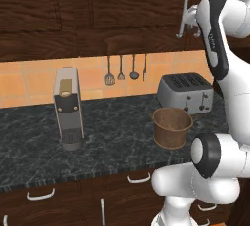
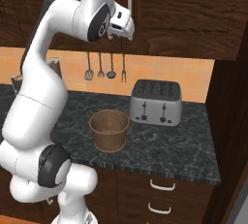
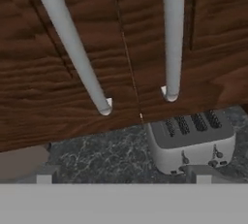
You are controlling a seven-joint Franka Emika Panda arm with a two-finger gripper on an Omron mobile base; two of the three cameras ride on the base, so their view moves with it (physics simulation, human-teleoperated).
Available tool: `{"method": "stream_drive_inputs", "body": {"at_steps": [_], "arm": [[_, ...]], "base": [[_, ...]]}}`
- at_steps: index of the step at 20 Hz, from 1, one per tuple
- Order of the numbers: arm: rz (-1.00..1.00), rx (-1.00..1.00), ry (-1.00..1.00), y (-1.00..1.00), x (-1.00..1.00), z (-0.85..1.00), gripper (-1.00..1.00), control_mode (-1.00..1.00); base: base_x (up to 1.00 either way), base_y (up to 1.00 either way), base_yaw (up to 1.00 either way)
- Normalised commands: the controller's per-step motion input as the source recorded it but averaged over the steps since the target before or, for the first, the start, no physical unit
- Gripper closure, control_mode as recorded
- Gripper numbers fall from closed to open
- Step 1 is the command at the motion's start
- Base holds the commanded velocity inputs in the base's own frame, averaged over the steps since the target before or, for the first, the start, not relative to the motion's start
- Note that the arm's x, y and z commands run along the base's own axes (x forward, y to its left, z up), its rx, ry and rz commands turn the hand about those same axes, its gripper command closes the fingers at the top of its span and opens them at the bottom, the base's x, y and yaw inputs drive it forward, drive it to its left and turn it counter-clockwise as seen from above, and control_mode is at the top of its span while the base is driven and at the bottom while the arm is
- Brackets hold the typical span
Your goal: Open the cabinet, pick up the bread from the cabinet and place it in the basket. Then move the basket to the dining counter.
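Two cabinet (image 3: 121,48) doors shut above black marble worktop (image 1: 112,132) bearing basket (image 1: 171,127), toaster (image 1: 185,93); gripper (image 2: 121,26) wide

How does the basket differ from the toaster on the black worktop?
The basket is round, brown and open-topped; the toaster is boxy, silver and slotted on top. The basket sits nearer the worktop's front edge, while the toaster stands back by the tiled wall. Both stand upright on the same black worktop, apart from each other.
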Motion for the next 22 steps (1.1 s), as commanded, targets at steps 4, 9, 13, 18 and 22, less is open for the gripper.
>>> {"method": "stream_drive_inputs", "body": {"at_steps": [4, 9, 13, 18, 22], "arm": [[0.0, -0.17, -0.05, 0.24, 0.44, 0.11, -1.0, -1.0], [0.0, -0.09, 0.0, 0.26, 0.41, 0.02, -1.0, -1.0], [0.0, 0.0, 0.0, 0.0, 0.5, 0.0, -1.0, -1.0], [0.0, 0.0, 0.0, 0.0, 0.52, 0.0, -1.0, -1.0], [0.0, 0.0, -0.11, 0.0, 0.38, -0.17, -1.0, -1.0]], "base": [[0.0, 0.0, 0.0], [0.0, 0.0, 0.0], [0.0, 0.0, 0.0], [0.0, 0.0, 0.0], [0.0, 0.0, 0.0]]}}
